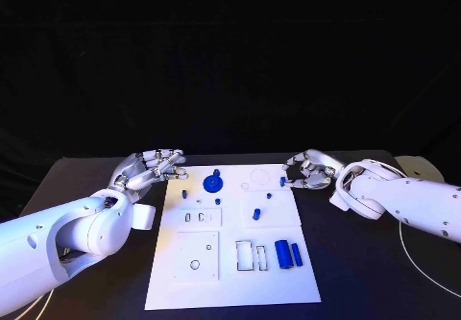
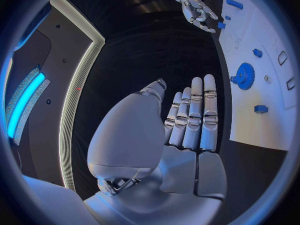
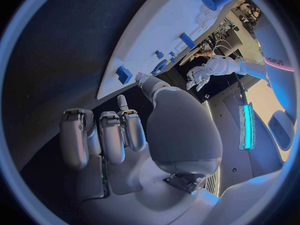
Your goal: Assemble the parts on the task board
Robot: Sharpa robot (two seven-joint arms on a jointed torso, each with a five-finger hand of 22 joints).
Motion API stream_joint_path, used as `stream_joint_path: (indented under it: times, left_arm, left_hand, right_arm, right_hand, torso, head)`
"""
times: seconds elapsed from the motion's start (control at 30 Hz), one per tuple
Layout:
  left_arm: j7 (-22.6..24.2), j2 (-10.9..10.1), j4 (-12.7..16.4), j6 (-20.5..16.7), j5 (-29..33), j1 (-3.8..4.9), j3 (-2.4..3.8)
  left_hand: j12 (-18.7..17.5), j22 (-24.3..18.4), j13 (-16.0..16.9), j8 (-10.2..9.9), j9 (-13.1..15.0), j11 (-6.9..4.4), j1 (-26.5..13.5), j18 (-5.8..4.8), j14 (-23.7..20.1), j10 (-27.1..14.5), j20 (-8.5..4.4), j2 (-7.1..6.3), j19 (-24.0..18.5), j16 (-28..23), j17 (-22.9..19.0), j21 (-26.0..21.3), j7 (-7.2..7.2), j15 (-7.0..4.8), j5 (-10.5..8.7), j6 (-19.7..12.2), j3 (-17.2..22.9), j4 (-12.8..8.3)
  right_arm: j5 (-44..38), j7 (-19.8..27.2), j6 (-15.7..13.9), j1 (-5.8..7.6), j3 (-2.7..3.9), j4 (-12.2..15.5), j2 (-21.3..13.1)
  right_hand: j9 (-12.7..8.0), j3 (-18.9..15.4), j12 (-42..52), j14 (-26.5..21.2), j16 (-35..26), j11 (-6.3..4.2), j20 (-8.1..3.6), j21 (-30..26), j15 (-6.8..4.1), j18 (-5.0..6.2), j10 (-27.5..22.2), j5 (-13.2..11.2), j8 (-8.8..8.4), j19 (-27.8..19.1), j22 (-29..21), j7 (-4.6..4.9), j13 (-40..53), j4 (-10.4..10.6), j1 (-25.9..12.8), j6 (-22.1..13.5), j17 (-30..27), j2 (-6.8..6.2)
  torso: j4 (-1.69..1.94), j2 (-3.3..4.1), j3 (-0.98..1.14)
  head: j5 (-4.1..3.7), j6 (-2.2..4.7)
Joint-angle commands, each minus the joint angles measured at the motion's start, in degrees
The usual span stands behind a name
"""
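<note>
Head view: task board (image 1: 230, 280) between left hand (image 1: 149, 170); right hand (image 1: 312, 170).

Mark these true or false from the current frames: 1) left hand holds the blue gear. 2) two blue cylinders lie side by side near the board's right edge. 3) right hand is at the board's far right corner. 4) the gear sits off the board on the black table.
1) False. The left hand holds nothing, its fingers apart beside the task board; the blue gear lies on the board.
2) True. The two blue cylinders lie next to each other near the right edge.
3) True. The right hand is at that corner, by a small blue part; whether it touches the part is unclear.
4) False. The gear is on the white board, near its far end.
</note>
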Motion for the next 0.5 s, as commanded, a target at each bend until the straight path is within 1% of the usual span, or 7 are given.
stream_joint_path:
  times: [0.03,0.27,0.33,0.5]
  left_arm:
    - [0.4,0.1,0.1,1.1,0.1,0.08,0.04]
    - [0.3,0.0,0.0,1.1,0.1,0.08,0.04]
    - [0.3,0.0,0.0,1.1,0.1,0.08,0.04]
    - [0.3,0.0,0.1,1.1,0.1,0.08,0.04]
  left_hand:
    - [-0.2,-0.1,0.1,-0.3,0.0,0.05,-0.3,0.70,-0.5,0.0,0.04,0.21,-0.2,0.0,0.1,0.1,0.34,-0.04,-0.39,-0.2,0.3,0.1]
    - [-0.2,-0.1,0.1,-0.3,0.0,0.05,-0.3,0.70,-0.5,0.0,0.04,0.21,-0.2,0.0,0.1,0.1,0.34,-0.04,-0.39,-0.2,0.3,0.1]
    - [-0.2,-0.1,0.1,-0.3,0.0,0.01,-0.3,0.71,-0.5,0.1,0.03,0.18,-0.2,0.0,0.2,0.1,0.31,-0.06,-0.40,-0.1,0.4,0.1]
    - [-0.2,-0.1,0.1,-0.3,0.0,-0.01,-0.2,0.72,-0.5,0.2,0.02,0.18,-0.2,0.0,0.2,0.1,0.29,-0.08,-0.39,-0.1,0.5,0.0]
  right_arm:
    - [-0.4,-0.1,1.7,-0.23,-0.07,-0.4,0.3]
    - [-0.4,-0.2,1.3,-0.73,-0.16,-1.0,1.2]
    - [-0.4,-0.3,1.2,-0.78,-0.17,-1.2,1.4]
    - [-0.4,-0.5,1.0,-0.83,-0.18,-1.6,1.9]
  right_hand:
    - [-0.1,-0.3,0.0,5.4,-0.2,0.33,0.31,-0.2,0.46,0.36,0.3,-0.3,-0.26,0.9,7.6,0.05,8.5,0.0,0.4,-0.3,12.2,0.10]
    - [0.3,-0.5,0.3,5.4,-0.2,0.20,0.40,-0.1,0.43,0.34,0.5,-0.2,0.53,1.0,7.7,-0.16,8.7,0.1,0.5,1.2,12.2,0.62]
    - [0.5,-0.4,0.6,5.5,-0.2,0.00,0.32,0.1,0.29,0.28,0.8,-0.3,1.19,1.1,8.0,-0.39,9.0,0.0,0.7,2.3,12.3,1.04]
    - [0.8,-0.1,0.9,5.5,-0.1,-0.32,0.10,0.3,0.03,0.22,1.1,-0.6,2.08,1.3,8.3,-0.74,9.3,0.0,0.9,3.9,12.5,1.61]
  torso:
    - [-0.11,-0.01,0.00]
    - [-0.08,-0.05,0.05]
    - [-0.05,-0.01,0.00]
    - [-0.02,0.00,0.01]
  head:
    - [0.09,-0.03]
    - [0.16,-0.15]
    - [0.07,-0.09]
    - [-0.05,-0.22]
